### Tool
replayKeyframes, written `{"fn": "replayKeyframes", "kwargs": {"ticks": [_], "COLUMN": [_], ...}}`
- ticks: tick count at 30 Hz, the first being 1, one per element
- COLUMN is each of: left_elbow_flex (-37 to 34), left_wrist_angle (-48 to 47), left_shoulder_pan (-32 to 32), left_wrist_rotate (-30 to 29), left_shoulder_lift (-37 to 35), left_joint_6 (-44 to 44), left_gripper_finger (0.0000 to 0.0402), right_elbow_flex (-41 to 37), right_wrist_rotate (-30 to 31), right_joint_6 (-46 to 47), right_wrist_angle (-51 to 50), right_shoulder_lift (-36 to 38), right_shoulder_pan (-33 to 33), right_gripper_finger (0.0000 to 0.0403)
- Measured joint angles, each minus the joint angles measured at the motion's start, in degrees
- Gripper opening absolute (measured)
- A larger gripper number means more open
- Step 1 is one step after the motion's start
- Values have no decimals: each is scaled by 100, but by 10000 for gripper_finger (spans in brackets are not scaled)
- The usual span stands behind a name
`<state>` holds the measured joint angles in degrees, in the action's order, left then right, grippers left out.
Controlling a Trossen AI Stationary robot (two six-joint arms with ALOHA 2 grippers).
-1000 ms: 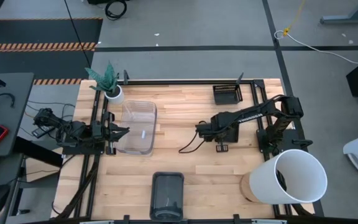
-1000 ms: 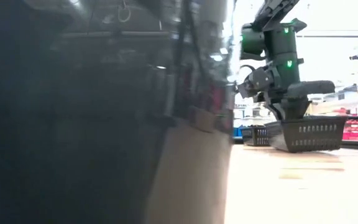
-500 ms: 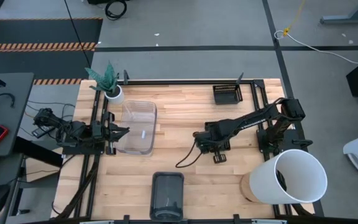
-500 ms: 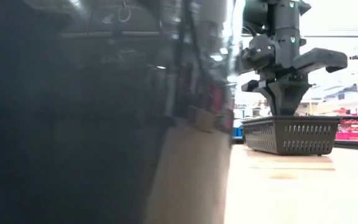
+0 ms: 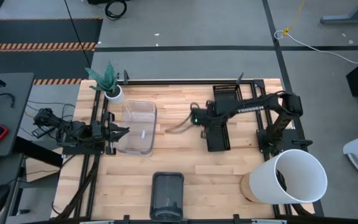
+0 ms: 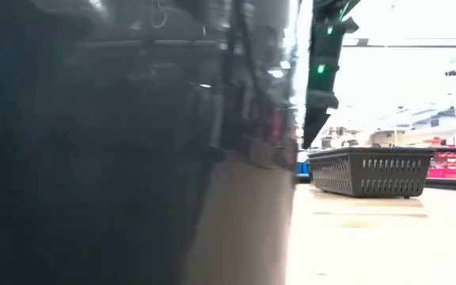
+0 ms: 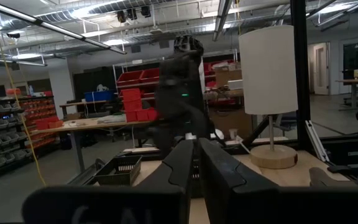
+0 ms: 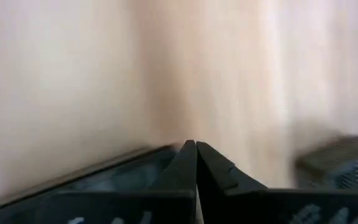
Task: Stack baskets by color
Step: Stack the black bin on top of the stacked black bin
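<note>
Fingers (image 8: 182, 165) pressed flat together, the right gripper (image 5: 201, 119) hangs shut and empty above the wooden table (image 5: 179, 155). Its wrist view shows bare boards beneath the tips, a dark slotted corner at the picture's edge and part of another dark object at the lower left.

Just beside the gripper, toward the arm's base, a black basket (image 5: 218, 137) sits upright on the wood, apart from the fingers. Only the low view shows the height of that gap. There the basket (image 6: 370, 170) rests flat on the table and the right arm (image 6: 323, 71) stands above its rim, a green light glowing on it. A dark blur fills the left half of that view, and what it is cannot be told.

Farther from the gripper, at the table's far edge, a second black basket (image 5: 227, 93) stands alone. A grey basket (image 5: 166, 193) lies well apart at the near edge. A white lamp (image 5: 294, 177) stands by the right arm's base.

Across the table, the left gripper (image 5: 122, 132) waits at the rim of a clear basket (image 5: 138, 127), with a plant pot (image 5: 112, 93) beyond it. Its wrist view shows its fingers (image 7: 182, 165) drawn nearly together. Whether they pinch the clear wall cannot be told from any view. Past them that view shows the lamp (image 7: 267, 68) side on, the right arm (image 7: 179, 93), and one black basket (image 7: 120, 171); which of the two it is cannot be told.
</note>
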<state>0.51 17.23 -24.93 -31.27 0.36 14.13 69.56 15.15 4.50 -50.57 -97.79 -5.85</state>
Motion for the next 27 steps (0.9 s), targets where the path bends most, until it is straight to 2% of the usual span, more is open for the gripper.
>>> {"fn": "replayKeyframes", "kwargs": {"ticks": [3,12,19,27], "left_elbow_flex": [0,0,0,0], "left_wrist_angle": [0,2,-2,0], "left_shoulder_pan": [0,0,-2,0], "left_wrist_rotate": [1,2,2,2], "left_shoulder_lift": [0,0,0,0], "left_joint_6": [0,0,0,0], "left_gripper_finger": [37,32,28,35], "right_elbow_flex": [-129,-194,-196,-196], "right_wrist_rotate": [239,258,-3,-149], "right_joint_6": [46,340,411,607], "right_wrist_angle": [271,579,639,732], "right_shoulder_lift": [83,355,325,325], "right_shoulder_pan": [-410,-1826,-2611,-2933], "right_gripper_finger": [3,9,60,127]}}
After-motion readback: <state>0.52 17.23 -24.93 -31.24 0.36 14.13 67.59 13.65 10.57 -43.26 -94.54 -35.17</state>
